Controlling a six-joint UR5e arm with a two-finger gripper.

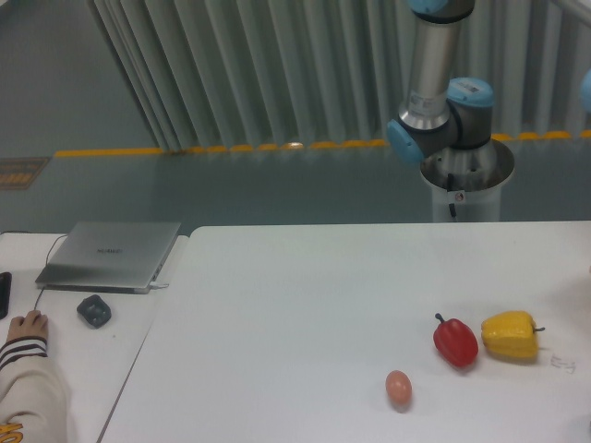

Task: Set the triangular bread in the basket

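Observation:
The triangular bread and the basket are both out of view. The base and lower link of the arm [434, 83] show, at the top right behind the white table [305, 305], and a blue bit of it at the right edge; the gripper itself is outside the frame. On the table's right side lie a red bell pepper [456, 341], a yellow bell pepper [510, 335] and a small pinkish-brown egg [398, 388].
A closed laptop [111, 254] and a dark mouse-like object [93, 310] rest on a second table at the left. A person's hand and striped sleeve [26, 360] sit at the lower left corner. The arm's pedestal [466, 185] stands behind the table's far edge.

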